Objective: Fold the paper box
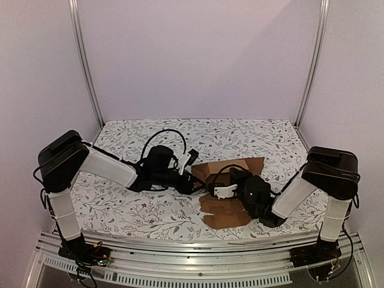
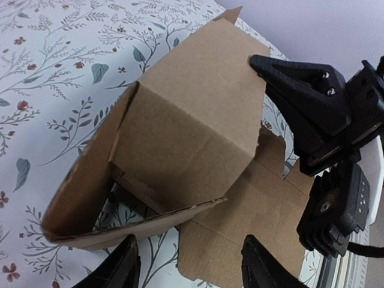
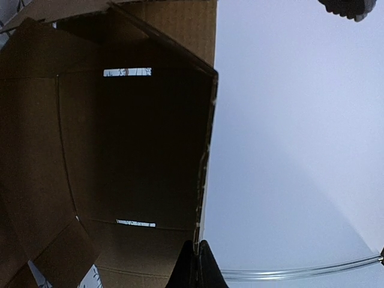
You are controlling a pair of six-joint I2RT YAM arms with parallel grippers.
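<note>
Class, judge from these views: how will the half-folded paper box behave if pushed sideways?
The paper box probably flexes at its creases, since its panels stand half-raised. Being thin, hollow cardboard, it likely slides lightly over the tablecloth.

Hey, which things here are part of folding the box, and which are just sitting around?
Part of the job: paper box, half folded; left gripper, open, close to it; right gripper, shut on its edge.
Just there: floral tablecloth; metal frame posts.

Pale lilac walls (image 1: 198, 60), two aluminium corner posts (image 1: 86, 66), a floral-print tablecloth (image 1: 240, 135), a metal rail (image 1: 180, 247) along the near edge.
</note>
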